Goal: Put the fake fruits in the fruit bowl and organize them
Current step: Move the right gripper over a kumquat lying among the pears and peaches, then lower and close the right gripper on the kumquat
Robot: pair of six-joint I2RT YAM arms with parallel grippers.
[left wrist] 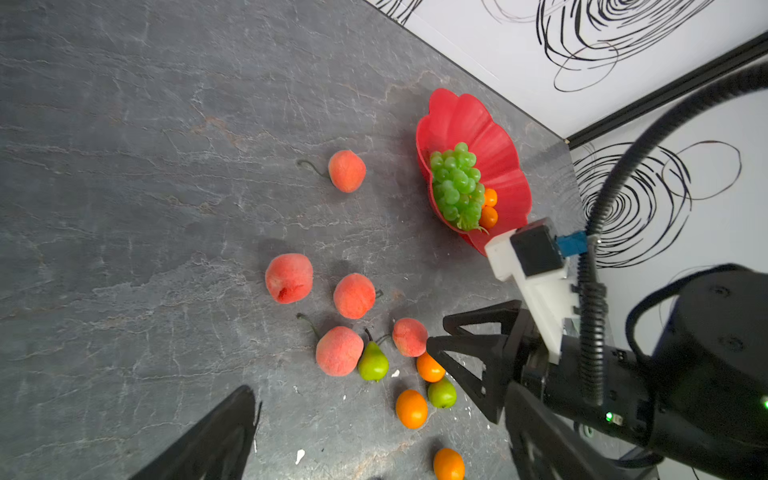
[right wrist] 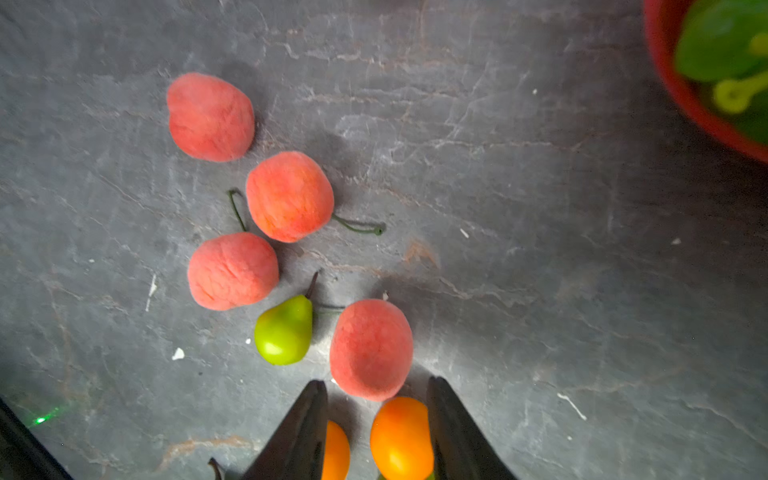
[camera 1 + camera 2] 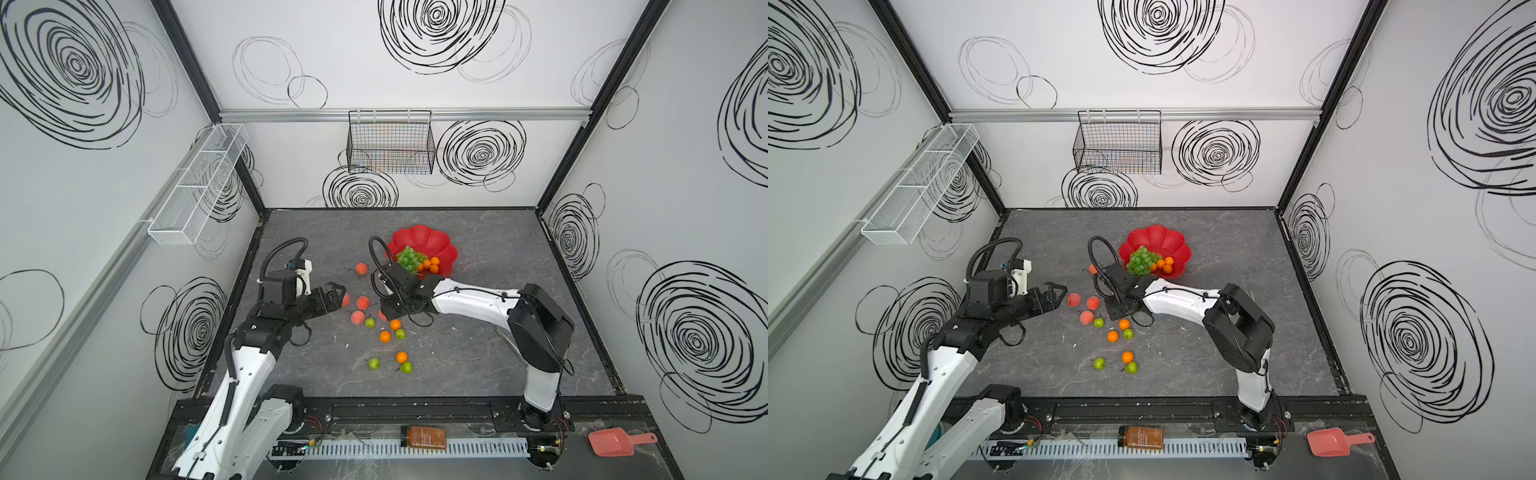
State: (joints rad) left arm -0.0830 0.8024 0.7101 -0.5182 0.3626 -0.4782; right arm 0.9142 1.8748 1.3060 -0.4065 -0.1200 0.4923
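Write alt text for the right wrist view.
The open black fingers of the right hand straddle an orange on a gray stone-look table. Just ahead lie four peaches and a green pear; the rim of the red bowl shows at the edge.

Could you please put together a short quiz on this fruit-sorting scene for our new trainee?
1. True or false: the green grapes lie in the fruit bowl.
2. How many peaches lie on the table in the left wrist view?
3. In the right wrist view, what lies between the fingers of the right gripper? A) the grapes B) an orange C) nothing

Key: 1 true; 2 five; 3 B.
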